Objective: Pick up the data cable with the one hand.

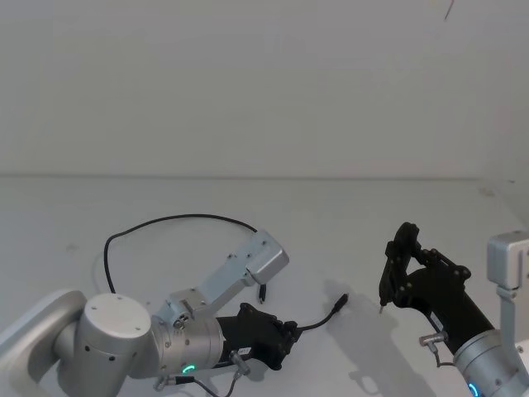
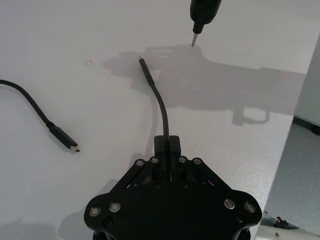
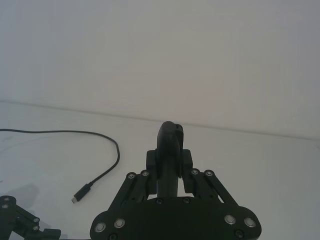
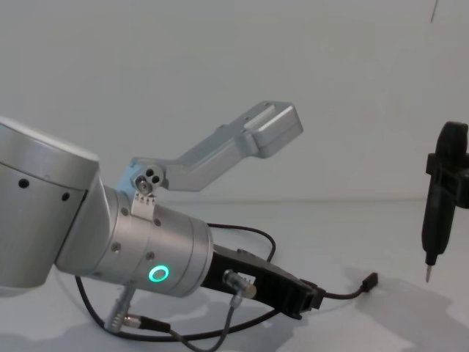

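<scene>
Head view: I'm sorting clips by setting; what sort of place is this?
Likely a robot lab bench: plain white table, blank wall, and the left gripper shut on a data cable.

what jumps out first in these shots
The left gripper, low at the front of the white table, has its jaws shut on the black data cable close to one plug, which pokes out ahead. The rest of the cable loops behind the arm. On the right, the right gripper holds a black screwdriver-like tool tip-down.
</scene>
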Action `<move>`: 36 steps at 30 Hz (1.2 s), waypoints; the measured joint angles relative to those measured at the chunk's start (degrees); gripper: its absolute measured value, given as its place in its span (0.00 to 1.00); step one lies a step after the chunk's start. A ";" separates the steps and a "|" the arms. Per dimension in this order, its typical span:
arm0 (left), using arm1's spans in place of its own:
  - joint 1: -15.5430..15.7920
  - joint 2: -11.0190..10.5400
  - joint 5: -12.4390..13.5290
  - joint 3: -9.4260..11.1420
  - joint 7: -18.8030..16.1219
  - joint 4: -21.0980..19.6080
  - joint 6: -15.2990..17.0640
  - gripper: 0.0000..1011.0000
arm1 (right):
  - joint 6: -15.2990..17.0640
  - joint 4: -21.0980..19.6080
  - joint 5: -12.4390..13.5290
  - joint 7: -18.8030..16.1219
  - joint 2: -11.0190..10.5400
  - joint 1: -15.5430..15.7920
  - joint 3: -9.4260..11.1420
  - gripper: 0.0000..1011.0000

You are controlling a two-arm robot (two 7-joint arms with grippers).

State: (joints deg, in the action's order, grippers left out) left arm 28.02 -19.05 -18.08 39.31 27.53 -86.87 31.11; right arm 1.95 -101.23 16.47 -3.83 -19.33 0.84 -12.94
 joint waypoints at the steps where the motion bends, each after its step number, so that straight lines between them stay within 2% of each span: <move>1: 0.00 0.01 0.01 0.00 0.00 0.01 0.00 0.04 | 0.00 0.00 0.00 0.00 0.00 0.00 0.00 0.28; 7: 0.00 -0.04 0.15 0.00 0.18 0.00 -0.21 0.04 | 0.07 -0.24 0.00 -0.15 0.01 -0.02 0.08 0.28; 15: -0.09 -0.94 0.67 -0.08 1.14 -0.64 -2.28 0.04 | 0.90 -1.78 0.53 -1.41 -0.30 -0.50 0.52 0.28; 26: -0.12 -4.14 0.95 -1.33 2.94 -3.15 -5.91 0.04 | 2.35 -3.83 1.78 -3.66 -0.56 -2.33 1.02 0.28; 36: -0.09 -5.45 0.74 -1.93 3.51 -4.24 -7.11 0.04 | 2.68 -2.88 1.89 -4.92 0.11 -4.75 0.87 0.28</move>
State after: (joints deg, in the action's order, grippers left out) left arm 27.92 -24.50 -17.34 37.38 31.04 -91.11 24.00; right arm 4.63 -104.10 18.36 -8.75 -19.22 -3.91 -12.06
